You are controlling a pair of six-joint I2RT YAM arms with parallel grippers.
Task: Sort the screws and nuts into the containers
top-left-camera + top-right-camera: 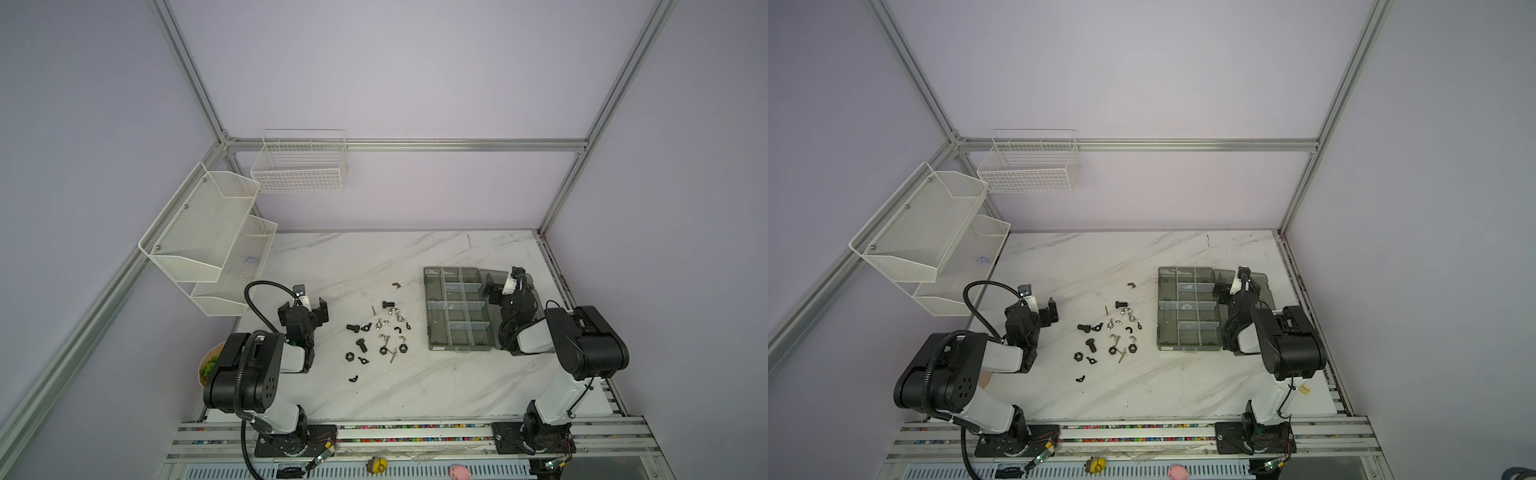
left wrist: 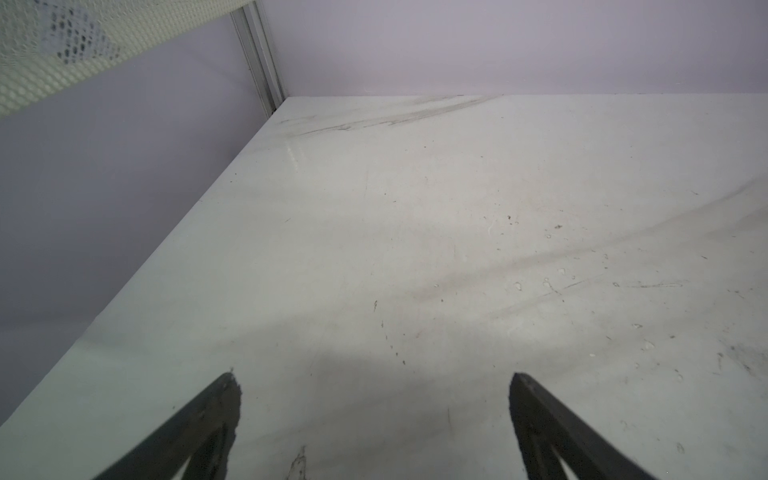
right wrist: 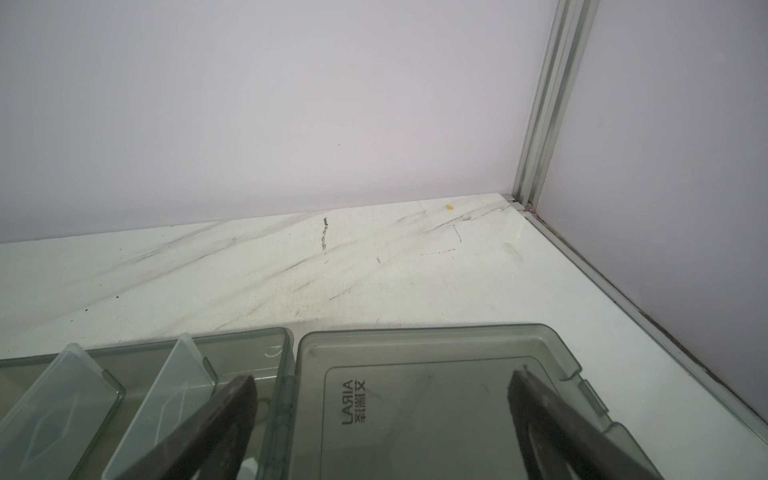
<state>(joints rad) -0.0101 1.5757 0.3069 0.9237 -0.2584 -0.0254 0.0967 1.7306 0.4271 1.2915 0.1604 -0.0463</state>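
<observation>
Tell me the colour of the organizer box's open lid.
The lid is smoky translucent grey, clearest in the right wrist view.

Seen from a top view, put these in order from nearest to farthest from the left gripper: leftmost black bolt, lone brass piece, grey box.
From the left gripper:
1. black bolt, at the pile's left edge.
2. brass piece, alone behind the pile.
3. grey box, far right.

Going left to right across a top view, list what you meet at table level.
potted green plant → left gripper, jaws open → loose screws and nuts → organizer compartments → open lid. The right arm overlaps the lid, so it is left out.
</observation>
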